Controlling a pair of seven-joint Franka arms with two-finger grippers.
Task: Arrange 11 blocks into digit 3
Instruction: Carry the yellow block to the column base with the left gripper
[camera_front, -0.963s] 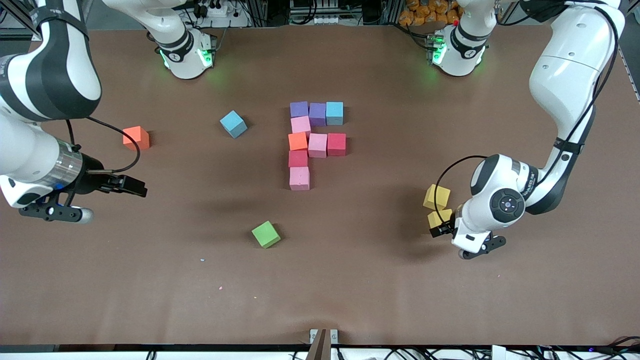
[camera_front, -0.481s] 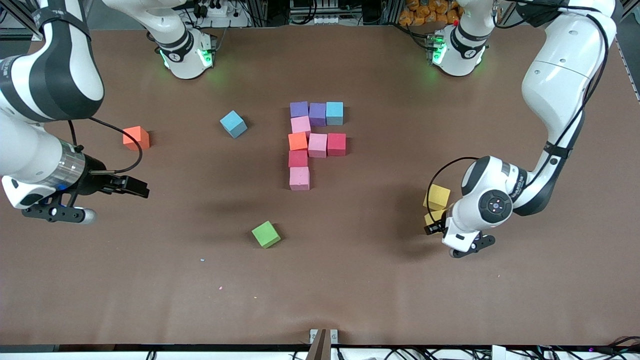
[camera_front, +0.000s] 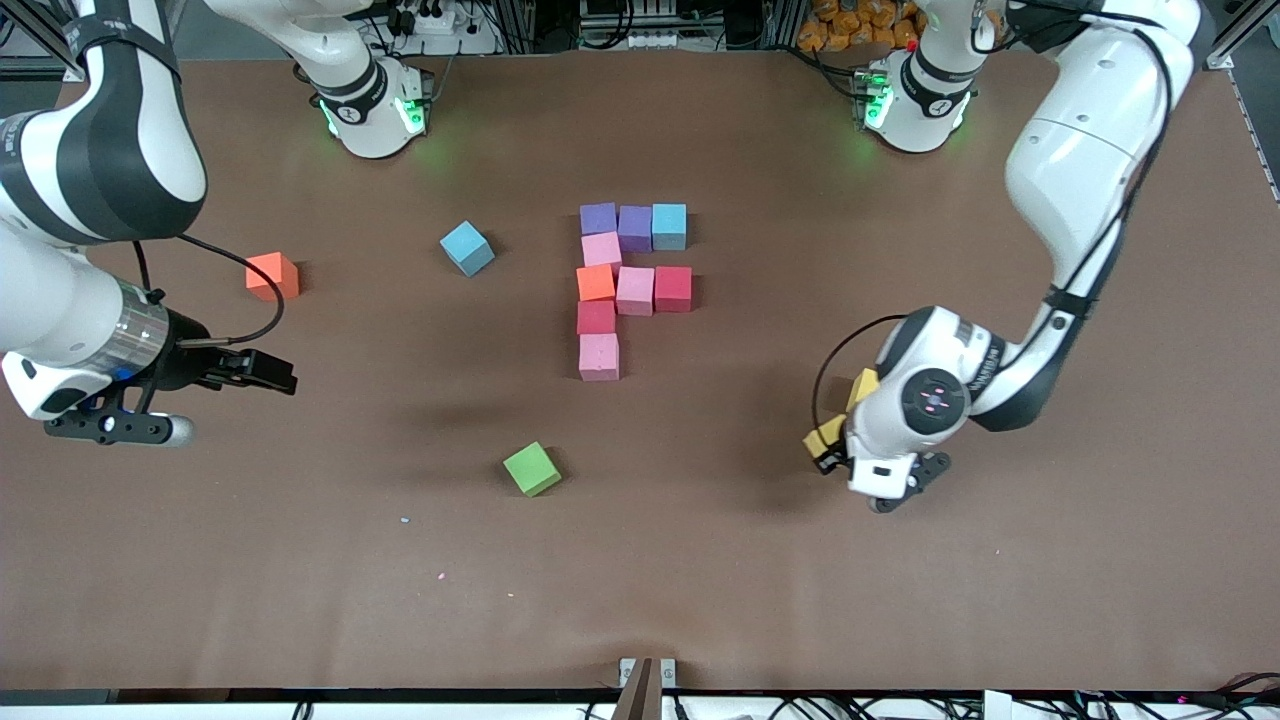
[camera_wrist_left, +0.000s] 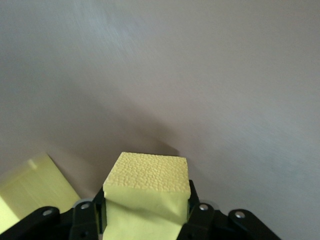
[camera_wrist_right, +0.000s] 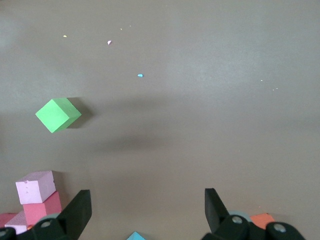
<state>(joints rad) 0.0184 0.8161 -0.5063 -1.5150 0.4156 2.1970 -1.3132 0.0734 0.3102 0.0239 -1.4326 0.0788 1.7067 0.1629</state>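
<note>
My left pincer (camera_wrist_left: 145, 212) grips a yellow block (camera_wrist_left: 147, 192) over the tabletop (camera_front: 700, 560) toward the left arm's end; its grainy foam top shows plainly in the left wrist view. The second yellow block (camera_front: 864, 386) lies on the tabletop just beside it, mostly hidden by the wrist. At mid-table nine cubes touch in an unfinished digit 3 (camera_front: 630, 285): a purple-purple-blue bar at twelve o'clock, a pink-pink-red-orange column, a pink and red bar. At six o'clock of the figure sits the green cube (camera_front: 531, 468). My right pincer (camera_wrist_right: 147, 212) waits open over the right arm's end. The tabletop is matte brown, with a few crumbs.
</note>
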